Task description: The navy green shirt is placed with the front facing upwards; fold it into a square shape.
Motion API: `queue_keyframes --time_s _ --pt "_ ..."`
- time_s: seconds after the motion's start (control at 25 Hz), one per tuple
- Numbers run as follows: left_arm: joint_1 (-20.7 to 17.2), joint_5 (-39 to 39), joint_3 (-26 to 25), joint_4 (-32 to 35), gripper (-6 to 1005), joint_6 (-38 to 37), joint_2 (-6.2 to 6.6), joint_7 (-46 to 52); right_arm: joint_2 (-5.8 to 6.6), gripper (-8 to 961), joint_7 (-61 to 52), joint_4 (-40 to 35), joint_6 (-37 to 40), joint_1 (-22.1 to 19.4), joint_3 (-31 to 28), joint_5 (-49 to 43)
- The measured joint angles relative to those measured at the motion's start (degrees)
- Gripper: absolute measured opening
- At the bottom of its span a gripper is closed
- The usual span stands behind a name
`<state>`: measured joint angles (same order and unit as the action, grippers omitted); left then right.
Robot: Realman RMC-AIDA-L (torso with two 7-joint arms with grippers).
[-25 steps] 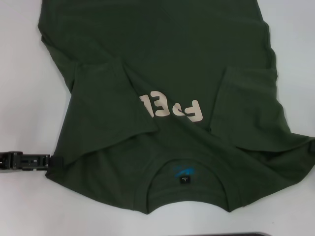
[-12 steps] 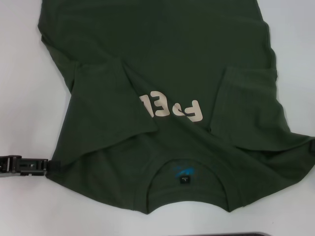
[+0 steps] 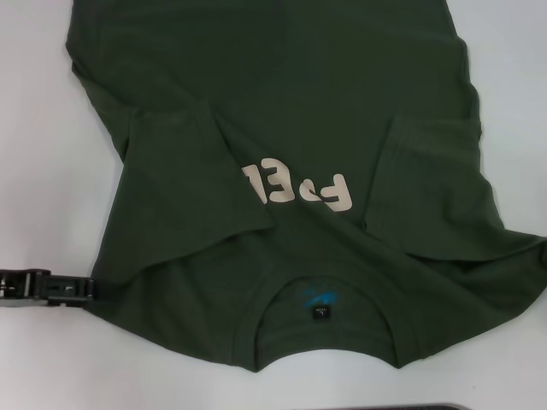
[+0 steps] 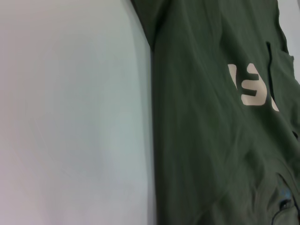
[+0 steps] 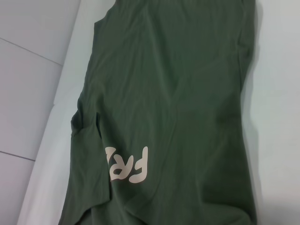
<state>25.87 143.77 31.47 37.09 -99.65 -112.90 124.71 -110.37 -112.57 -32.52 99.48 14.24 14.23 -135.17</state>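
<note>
- Head view: the navy green shirt lies front up on the white table, both sleeves folded in over the chest, cream letters partly covered.
- My left gripper sits at the shirt's near-left shoulder corner; over the last second it backed off a little, then nudged in again. I cannot tell if its claw grips cloth.
- Nothing on the shirt has moved, so I judge the next fold hasn't started.
- Right gripper isn't visible.

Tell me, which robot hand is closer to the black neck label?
Left, as far as shows. The left gripper sits at the shirt's shoulder edge, off to the side of the label. The right gripper isn't in view.
</note>
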Motion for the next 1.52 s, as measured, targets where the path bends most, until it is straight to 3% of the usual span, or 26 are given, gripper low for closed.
queue_keyframes --time_s 0.4,1.08,1.28,1.52 --pt "2.31 0.07 0.12 -0.97 807 -0.27 -0.46 -0.40 0.00 2 -0.01 0.00 -0.48 0.23 0.01 0.00" --pt "2.23 0.27 0.85 -0.53 772 3.01 -0.68 0.28 -0.01 3 -0.01 0.00 -0.53 0.27 0.01 -0.05" --pt "2.27 0.61 0.87 -0.62 574 4.83 -0.60 0.96 -0.01 2 -0.01 0.00 -0.38 0.27 0.01 0.10" --pt "2.57 1.67 0.98 -0.87 446 4.43 -0.45 1.21 -0.01 2 -0.01 0.00 -0.47 0.30 0.01 0.15"
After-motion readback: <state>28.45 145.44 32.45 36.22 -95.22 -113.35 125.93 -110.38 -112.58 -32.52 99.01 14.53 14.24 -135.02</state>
